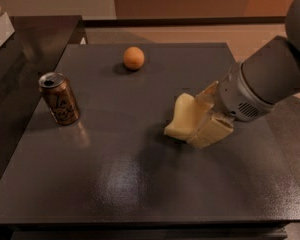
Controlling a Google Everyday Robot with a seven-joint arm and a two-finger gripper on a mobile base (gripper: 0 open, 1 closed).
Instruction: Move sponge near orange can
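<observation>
Carry step judged in hand. The sponge point(182, 118) is clamped between the fingers point(216, 129) of the gripper point(198, 119), which is placed right of centre over the surface point(140, 184), the arm entering from the right. The sponge is tilted, left end lowest; a shadow beneath suggests it is raised just off the surface, though contact at the lower corner cannot be ruled out. The orange can point(60, 99) is stood upright at the left side, well apart from the sponge. A round orange fruit point(133, 58) is noted at the far side, off the direct line. Next move is judged to call for leftward travel, halted short of the can so it is not knocked, then release.
</observation>
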